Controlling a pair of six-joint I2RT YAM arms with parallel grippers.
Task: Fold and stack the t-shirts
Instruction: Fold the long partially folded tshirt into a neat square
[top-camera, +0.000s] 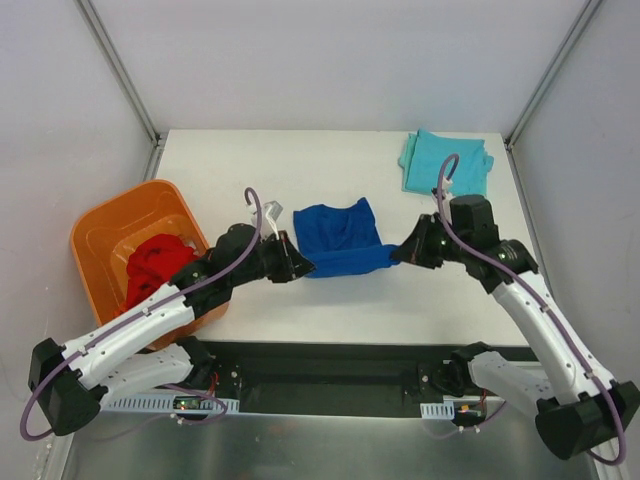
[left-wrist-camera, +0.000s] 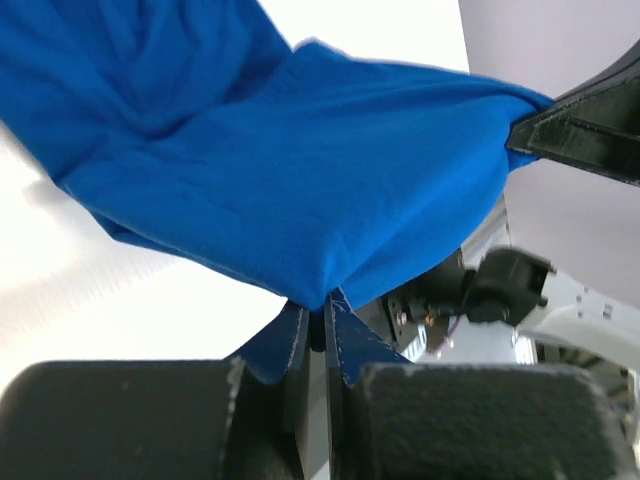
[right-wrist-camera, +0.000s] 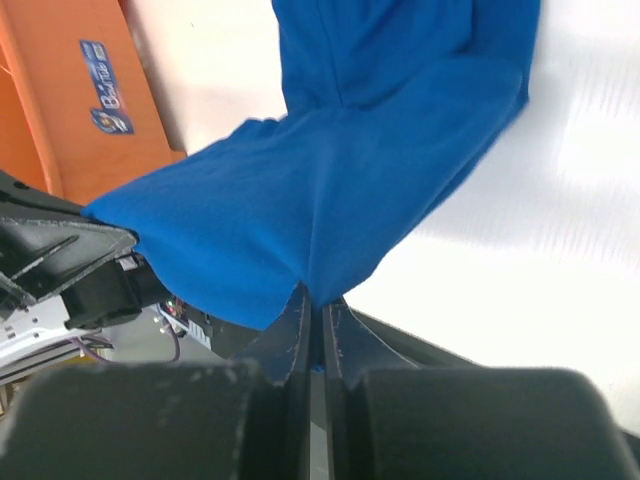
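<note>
A royal blue t-shirt (top-camera: 342, 238) hangs stretched between both grippers over the middle of the table, its far part resting on the white surface. My left gripper (top-camera: 303, 266) is shut on its near left corner, and the cloth (left-wrist-camera: 300, 170) rises from between the closed jaws. My right gripper (top-camera: 398, 256) is shut on the near right corner, with the blue cloth (right-wrist-camera: 330, 190) pinched between its jaws. A light teal t-shirt (top-camera: 446, 163) lies folded at the far right of the table. A red t-shirt (top-camera: 157, 267) is crumpled inside the orange tub (top-camera: 110, 225).
The orange tub sits at the table's left edge, beside my left arm. White walls enclose the table on three sides. A black rail with the arm bases runs along the near edge (top-camera: 340, 375).
</note>
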